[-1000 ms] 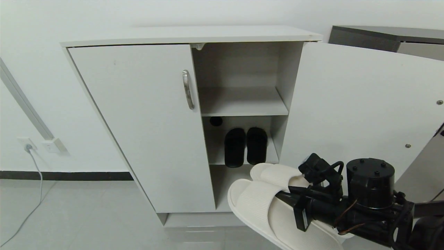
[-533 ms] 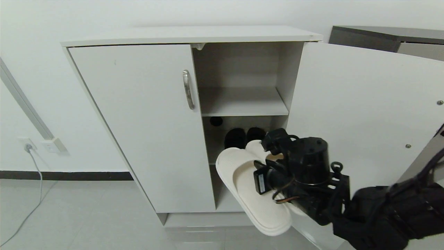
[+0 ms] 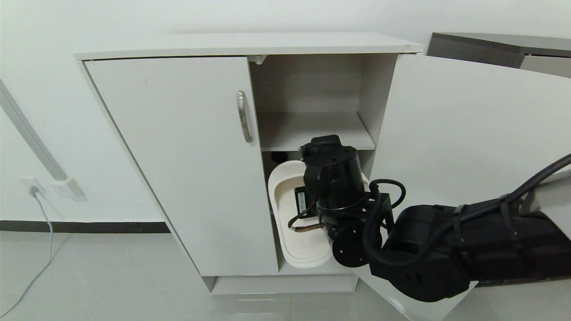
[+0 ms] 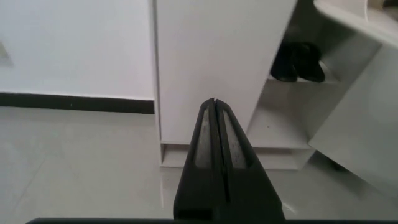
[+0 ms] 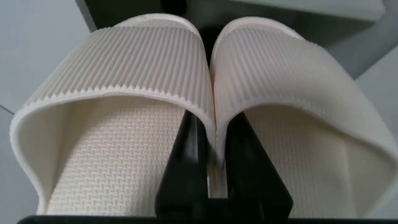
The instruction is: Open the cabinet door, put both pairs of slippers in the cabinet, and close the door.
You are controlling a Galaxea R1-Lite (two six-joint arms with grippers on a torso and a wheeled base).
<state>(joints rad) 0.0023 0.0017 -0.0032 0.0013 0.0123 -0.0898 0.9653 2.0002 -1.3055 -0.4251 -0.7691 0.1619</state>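
Left gripper [image 4: 214, 104] closed, right gripper [image 5: 213, 140] clamped

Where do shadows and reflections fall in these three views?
Head view: the cabinet is evenly lit outside, its upper compartment shaded toward the back. Left wrist view: the glossy floor mirrors the cabinet base faintly; the black slippers sit in shade. Right wrist view: soft light on the white slippers, dark between them around the right hand and in the cabinet beyond their toes.

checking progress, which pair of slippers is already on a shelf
The black pair, lying side by side on a shelf inside the cabinet. The white pair is held in the right gripper, not set down.
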